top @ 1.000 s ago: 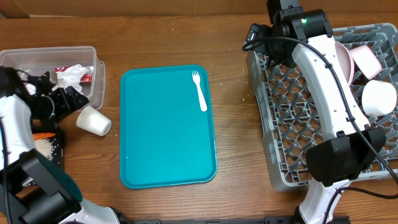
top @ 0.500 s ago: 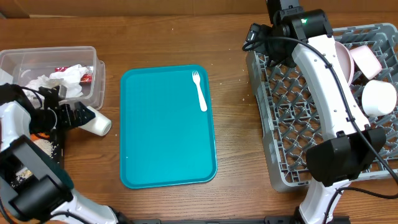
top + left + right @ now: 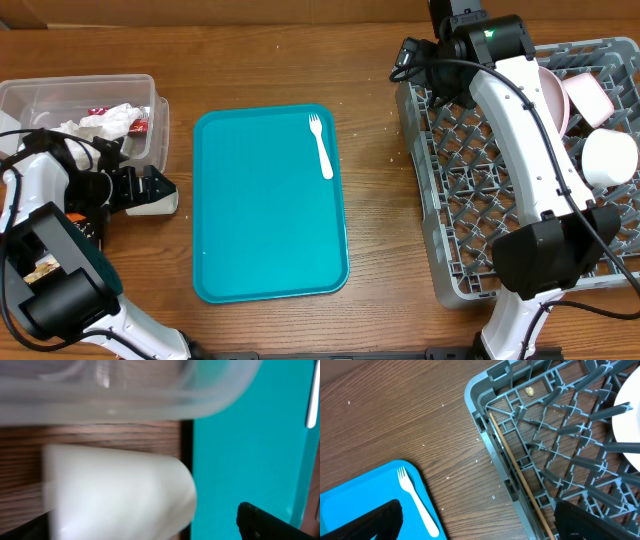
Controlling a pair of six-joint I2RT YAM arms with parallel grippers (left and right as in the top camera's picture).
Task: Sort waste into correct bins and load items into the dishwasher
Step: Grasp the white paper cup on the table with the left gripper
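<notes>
— Since the cup (image 3: pixel 120 490) lies on its side on the table (image 3: pixel 375 230), just beside the tub (image 3: pixel 80 82) and just left of the tray (image 3: pixel 260 220), which of our arms takes it?

— Our left one. We have the left gripper (image 3: pixel 150 188) right over the cup, jaws spread and gripping nothing. In the wrist view one finger (image 3: pixel 265 522) stands clear of the cup's tray-side end, with teal showing between them.

— And which way does the cup's length run?

— Across that view, pointing toward the tray. We judge that to be the same line our fingers stand on, so a plain squeeze would pinch it end to end. We may want the wrist turned, to take the cup across its round wall. Which end is the mouth we cannot tell, because the view is too blurred.

— Where do we carry it?

— To the rack (image 3: pixel 460 210), well apart on the far side of the tray, so it has to travel rightward across the whole tray.

— Is our right arm any help?

— Not for the cup. The right gripper (image 3: pixel 477 507) hangs wide and empty over the rack's corner, far from it. That arm is nearer the fork (image 3: pixel 321 148), which lies on the tray's upper right part.
</notes>
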